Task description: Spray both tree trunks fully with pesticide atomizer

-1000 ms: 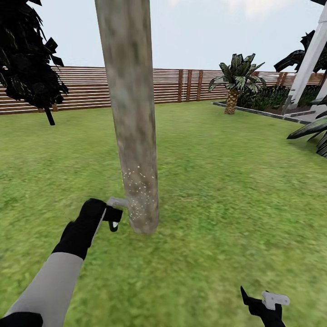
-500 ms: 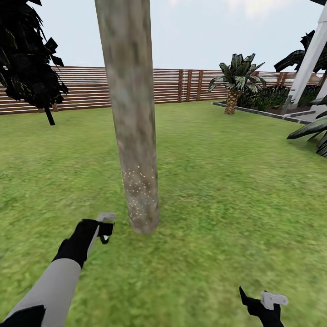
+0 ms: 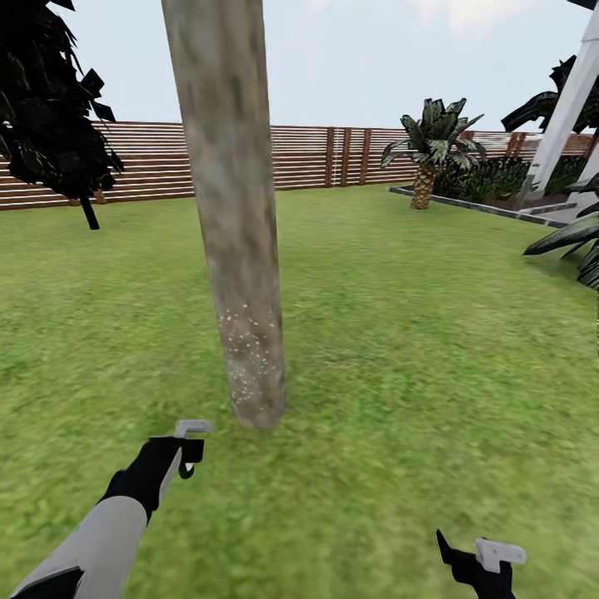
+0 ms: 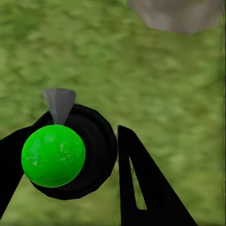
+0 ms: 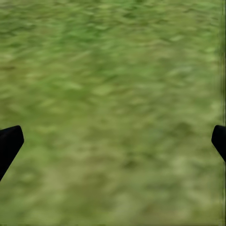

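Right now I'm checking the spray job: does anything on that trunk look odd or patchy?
Yes. The tree trunk carries pale specks only on its lowest stretch near the grass; higher up it looks bare. The left gripper holds the pesticide atomizer below it.

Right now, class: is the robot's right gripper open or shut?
Open. The right gripper has its black fingertips far apart, nothing but grass between them.

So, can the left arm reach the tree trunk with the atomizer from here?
Probably yes: only open grass lies between the left pincer, shut on the atomizer, and the tree trunk just ahead.
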Tool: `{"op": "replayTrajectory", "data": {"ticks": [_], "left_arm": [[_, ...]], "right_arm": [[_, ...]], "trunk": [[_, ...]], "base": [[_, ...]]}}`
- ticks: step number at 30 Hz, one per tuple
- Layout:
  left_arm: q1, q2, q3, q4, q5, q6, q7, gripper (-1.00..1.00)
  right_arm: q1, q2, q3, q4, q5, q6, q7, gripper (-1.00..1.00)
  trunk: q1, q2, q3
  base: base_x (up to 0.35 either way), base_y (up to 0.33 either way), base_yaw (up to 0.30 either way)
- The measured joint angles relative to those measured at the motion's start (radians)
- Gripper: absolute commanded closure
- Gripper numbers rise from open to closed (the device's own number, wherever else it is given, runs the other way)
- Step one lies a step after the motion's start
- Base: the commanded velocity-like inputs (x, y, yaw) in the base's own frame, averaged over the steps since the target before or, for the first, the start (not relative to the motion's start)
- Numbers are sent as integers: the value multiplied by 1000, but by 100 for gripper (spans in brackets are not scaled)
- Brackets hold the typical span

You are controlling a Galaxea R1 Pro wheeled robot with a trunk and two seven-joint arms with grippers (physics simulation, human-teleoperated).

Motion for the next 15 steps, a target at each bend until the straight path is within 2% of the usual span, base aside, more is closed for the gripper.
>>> {"op": "replayTrajectory", "data": {"ticks": [5,8,11,15], "left_arm": [[0,-5,1,0,2,-2,0,100],[1,-19,1,1,2,-4,1,100],[2,-31,1,0,0,-7,2,100],[2,-33,1,0,-1,-9,1,100]], "right_arm": [[0,0,0,1,0,-1,-1,-100],[0,1,0,2,0,-1,-1,-100],[0,1,0,2,0,-1,-1,-100],[0,1,0,2,0,-1,-2,-100]], "trunk": [[0,0,0],[0,0,0],[0,0,0],[0,0,0]], "base": [[20,-271,0],[1,-272,63],[0,-272,212],[0,-272,269]]}}
